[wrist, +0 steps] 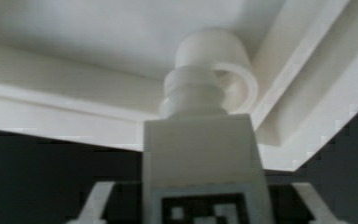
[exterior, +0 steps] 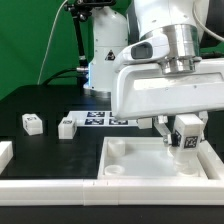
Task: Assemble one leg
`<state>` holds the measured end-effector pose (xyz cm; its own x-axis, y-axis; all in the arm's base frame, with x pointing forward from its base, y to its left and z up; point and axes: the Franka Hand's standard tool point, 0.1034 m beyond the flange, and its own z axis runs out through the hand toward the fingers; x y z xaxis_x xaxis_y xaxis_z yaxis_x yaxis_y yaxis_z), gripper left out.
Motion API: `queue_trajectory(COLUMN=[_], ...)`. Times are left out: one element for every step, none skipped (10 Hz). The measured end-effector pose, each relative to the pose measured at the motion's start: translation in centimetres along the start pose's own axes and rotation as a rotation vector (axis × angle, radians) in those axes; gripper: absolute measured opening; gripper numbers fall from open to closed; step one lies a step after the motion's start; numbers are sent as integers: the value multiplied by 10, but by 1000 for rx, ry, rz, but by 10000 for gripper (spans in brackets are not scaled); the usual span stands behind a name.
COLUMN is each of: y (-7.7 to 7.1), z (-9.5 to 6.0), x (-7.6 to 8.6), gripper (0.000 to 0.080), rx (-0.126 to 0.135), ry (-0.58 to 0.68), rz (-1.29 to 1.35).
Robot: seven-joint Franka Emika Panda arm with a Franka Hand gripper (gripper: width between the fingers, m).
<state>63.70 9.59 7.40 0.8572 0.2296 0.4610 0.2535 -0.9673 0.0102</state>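
Observation:
My gripper (exterior: 186,140) is shut on one leg (exterior: 187,131), a small white block with a black-and-white tag facing the camera. It holds the leg upright just above the near right corner of the large white square panel (exterior: 140,166). In the wrist view the leg (wrist: 201,140) runs between my fingers (wrist: 101,200), and its rounded end (wrist: 206,80) points at the panel's corner by the raised rim (wrist: 309,70). I cannot tell whether it touches the panel. Two more legs (exterior: 32,123) (exterior: 67,126) lie on the black table at the exterior view's left.
The marker board (exterior: 100,119) lies behind the panel. A white rail (exterior: 45,186) runs along the front edge, and a white piece (exterior: 4,152) sits at the exterior view's far left. A white robot base (exterior: 100,50) stands at the back.

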Motion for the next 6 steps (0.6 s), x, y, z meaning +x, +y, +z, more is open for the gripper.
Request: queue_trajectory(y=[-2, -2, -2, -2, 0, 6], z=[0, 0, 0, 0, 0, -2], x=[-1, 0, 0, 0, -1, -4], gripper=[289, 289, 289, 290, 290, 290], rx=[2, 1, 1, 1, -2, -17], ry=[1, 2, 2, 2, 6, 32], rz=[1, 2, 2, 1, -5, -18])
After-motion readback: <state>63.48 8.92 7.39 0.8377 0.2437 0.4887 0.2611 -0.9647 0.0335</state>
